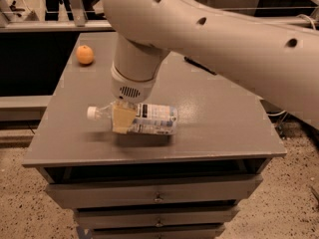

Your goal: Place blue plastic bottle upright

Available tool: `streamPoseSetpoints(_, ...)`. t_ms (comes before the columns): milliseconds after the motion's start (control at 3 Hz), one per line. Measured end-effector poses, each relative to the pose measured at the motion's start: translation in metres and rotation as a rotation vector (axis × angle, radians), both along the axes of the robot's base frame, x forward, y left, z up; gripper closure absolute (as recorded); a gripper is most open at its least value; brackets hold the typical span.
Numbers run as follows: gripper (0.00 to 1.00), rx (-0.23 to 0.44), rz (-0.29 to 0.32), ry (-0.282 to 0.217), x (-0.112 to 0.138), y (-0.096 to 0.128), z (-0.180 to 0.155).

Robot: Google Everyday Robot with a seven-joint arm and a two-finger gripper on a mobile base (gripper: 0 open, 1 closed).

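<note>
The blue plastic bottle [155, 119] is clear, with a white cap [91, 112] pointing left and a pale label with a dark panel. It lies on its side, held just above the grey table top [219, 123], with its shadow beneath it. My gripper [123, 119] comes straight down from the big white arm and is shut on the bottle near its neck. One cream finger [122, 123] shows in front of the bottle; the other is hidden behind it.
An orange [84, 54] sits at the table's far left corner. A thin dark object [199, 65] lies on the table beyond the arm. The table has drawers [157, 195] below its front edge. A rail and counter run behind it.
</note>
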State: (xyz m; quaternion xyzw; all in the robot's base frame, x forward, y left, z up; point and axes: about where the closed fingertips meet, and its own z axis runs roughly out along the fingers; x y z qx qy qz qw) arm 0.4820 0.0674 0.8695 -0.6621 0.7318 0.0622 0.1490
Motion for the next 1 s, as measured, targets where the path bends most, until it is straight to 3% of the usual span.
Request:
streamPoseSetpoints(333, 1.0, 0.194, 0.006, 0.002, 0.024, 0.009, 0.034)
streamPoseSetpoints(1000, 1.0, 0.685, 0.031, -0.018, 0.043, 0.019, 0.104)
